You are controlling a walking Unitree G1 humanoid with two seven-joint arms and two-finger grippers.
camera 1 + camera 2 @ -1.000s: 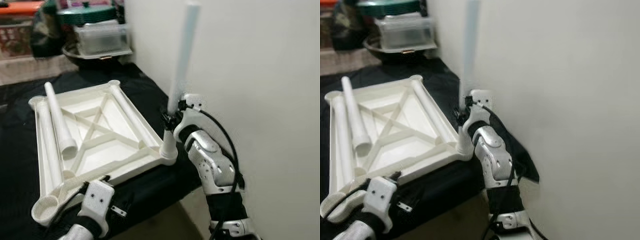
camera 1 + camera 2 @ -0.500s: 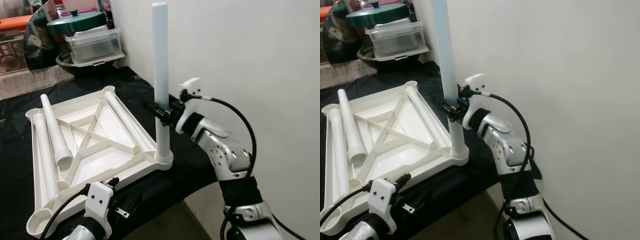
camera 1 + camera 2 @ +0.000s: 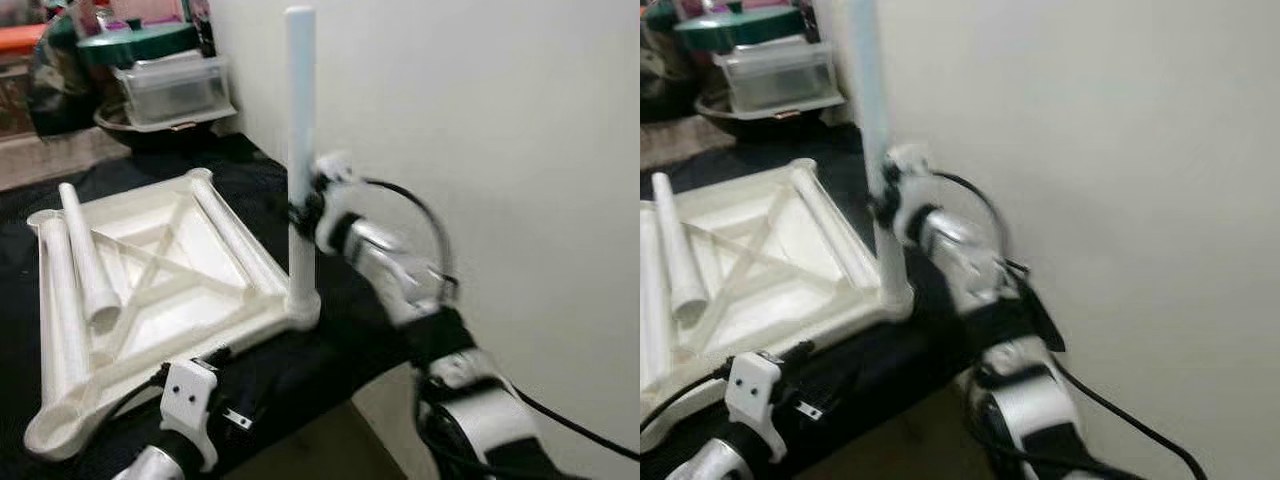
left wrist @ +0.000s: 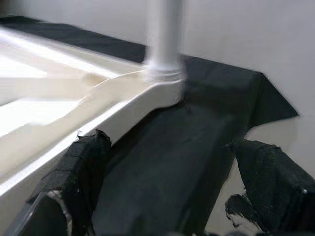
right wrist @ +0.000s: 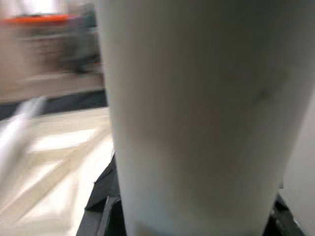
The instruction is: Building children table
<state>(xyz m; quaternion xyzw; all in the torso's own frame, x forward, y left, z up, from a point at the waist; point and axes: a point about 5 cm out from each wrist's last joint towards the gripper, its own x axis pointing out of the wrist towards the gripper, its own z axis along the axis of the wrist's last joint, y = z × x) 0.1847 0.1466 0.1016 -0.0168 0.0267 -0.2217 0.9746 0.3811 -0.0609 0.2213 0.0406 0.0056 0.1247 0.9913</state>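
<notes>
Tabletop of white moulded plastic, rectangular and ribbed with a cross brace, lies upside down on a black cloth-covered surface. At the tabletop's corner nearest the pale wall, a long white plastic tube leg stands upright in its round socket. The right gripper reaches in from the wall side and its black fingers are closed around this leg, partway up the tube; the right wrist view shows the tube pressed close between them. Two more loose white tube legs lie inside the tabletop along the side farthest from the wall. The left gripper hovers just off the tabletop's near edge, over the black cloth, its padded fingers spread wide with nothing between them. Beyond the tabletop's far end, a clear plastic lidded box sits in a dark bowl, with a green lid on top of it.
</notes>
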